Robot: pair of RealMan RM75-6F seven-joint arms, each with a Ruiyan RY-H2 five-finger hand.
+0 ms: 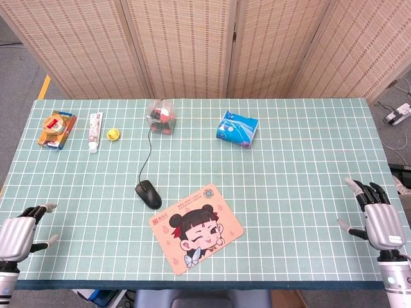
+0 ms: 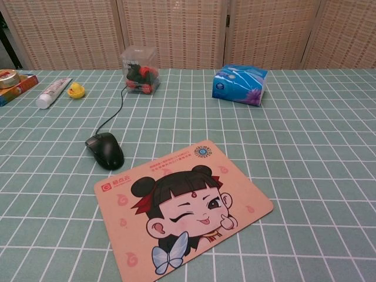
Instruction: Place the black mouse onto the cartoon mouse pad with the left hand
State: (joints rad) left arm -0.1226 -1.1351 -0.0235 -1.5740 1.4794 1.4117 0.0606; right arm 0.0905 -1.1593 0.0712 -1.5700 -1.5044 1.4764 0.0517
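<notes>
Green grid table (image 1: 295, 192), 1 black mouse (image 1: 148, 194) beside 1 cartoon mouse pad (image 1: 196, 228), 2 hands, left hand (image 1: 18, 235) & right hand (image 1: 377, 215), fingers spread, empty

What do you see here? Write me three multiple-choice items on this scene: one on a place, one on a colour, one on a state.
1. Where is the black mouse?
A. On the cartoon mouse pad
B. On the table just left of the cartoon mouse pad
C. Beside the tissue pack

2. What colour is the tissue pack?
A. Blue
B. Red
C. Yellow

3. What does the left hand hold?
A. The mouse
B. The mouse's cable
C. Nothing

Answers: 1 B, the mouse lies on the table off the pad's left edge. 2 A, its wrapper is blue. 3 C, the hand sits at the table's near left edge with fingers apart.
</notes>
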